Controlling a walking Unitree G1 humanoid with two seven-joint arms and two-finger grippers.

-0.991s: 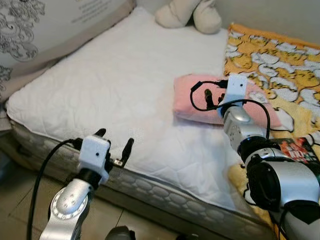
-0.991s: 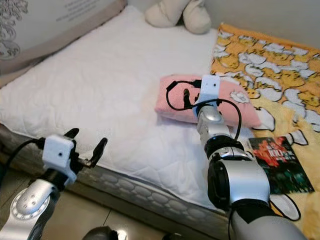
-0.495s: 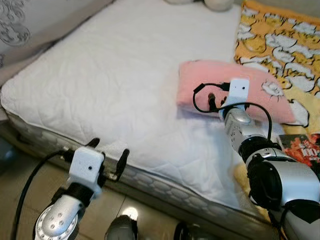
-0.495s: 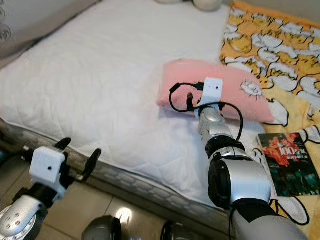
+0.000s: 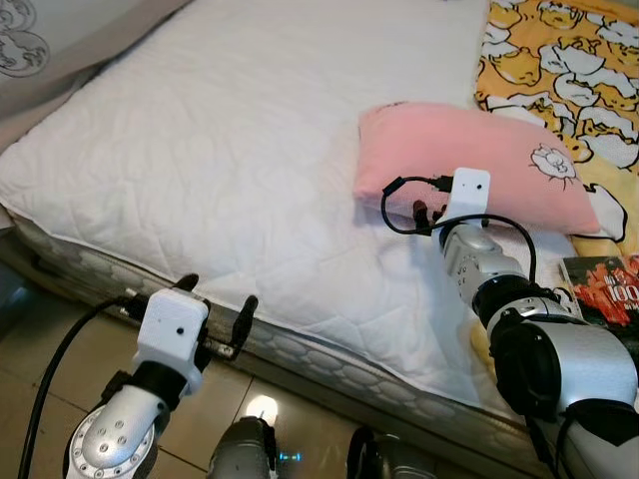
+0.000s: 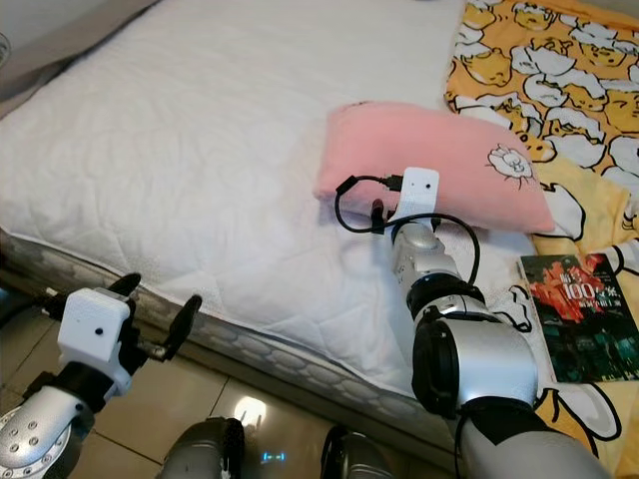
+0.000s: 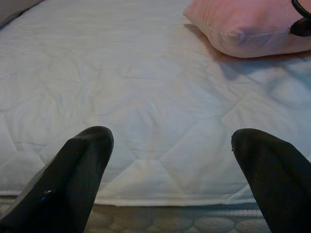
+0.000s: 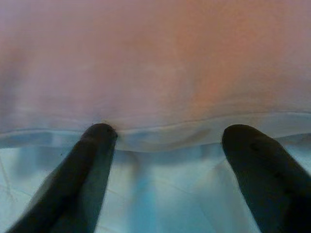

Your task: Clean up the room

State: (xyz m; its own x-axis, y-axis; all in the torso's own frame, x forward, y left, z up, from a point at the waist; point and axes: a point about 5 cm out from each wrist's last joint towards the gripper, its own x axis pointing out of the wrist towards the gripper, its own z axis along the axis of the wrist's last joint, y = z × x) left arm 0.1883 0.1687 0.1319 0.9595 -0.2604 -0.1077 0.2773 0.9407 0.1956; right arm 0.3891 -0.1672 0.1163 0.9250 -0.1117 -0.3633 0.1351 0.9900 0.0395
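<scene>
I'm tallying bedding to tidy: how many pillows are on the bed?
1: a pink pillow lies on the white mattress beside the yellow blanket. Others may lie outside the pictures.

You see a white quilted mattress [image 5: 230,150] over a tiled floor [image 5: 40,339]. On its right side lies a yellow cartoon-print blanket [image 5: 569,50], and a patterned grey cushion [image 5: 40,40] sits at the far left.
</scene>
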